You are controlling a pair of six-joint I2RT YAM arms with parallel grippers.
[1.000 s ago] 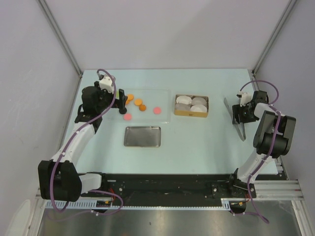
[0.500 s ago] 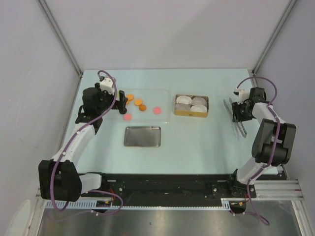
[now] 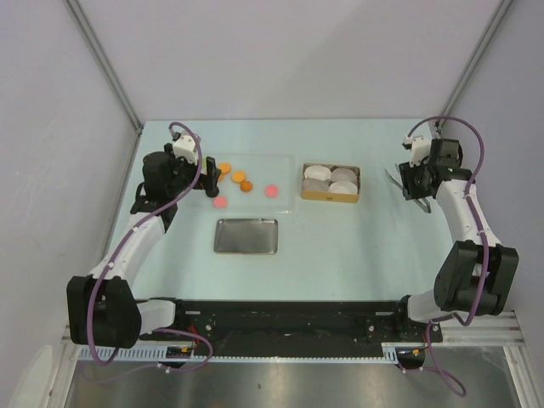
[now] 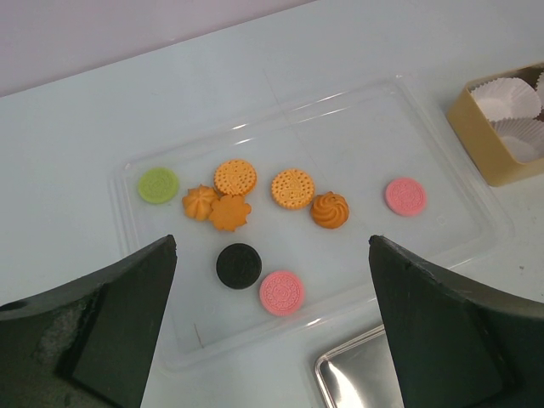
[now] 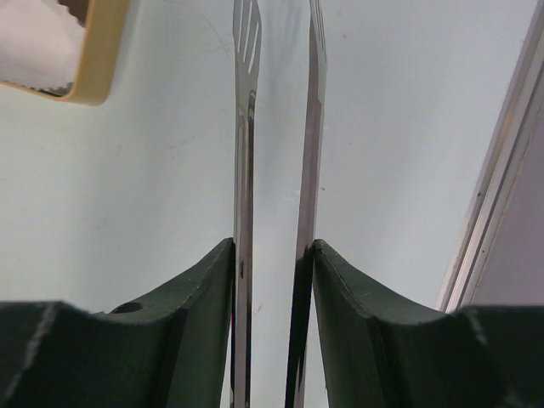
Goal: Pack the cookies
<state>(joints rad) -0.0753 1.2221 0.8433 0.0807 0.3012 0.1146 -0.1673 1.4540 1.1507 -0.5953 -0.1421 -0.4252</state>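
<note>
Two left fingers (image 4: 110, 331) stand wide apart above the clear tray (image 4: 442, 170) and grip nothing. Nine cookies (image 4: 293, 188) lie in this tray, on the far left part of the bench (image 4: 85, 127): five orange, two pink, one black, one green. At the far right, the right fingers (image 5: 195, 314) are closed on both arms of the metal tongs (image 5: 245, 170), to the right of the box (image 4: 480, 149) with paper cups (image 4: 506, 98).
</note>
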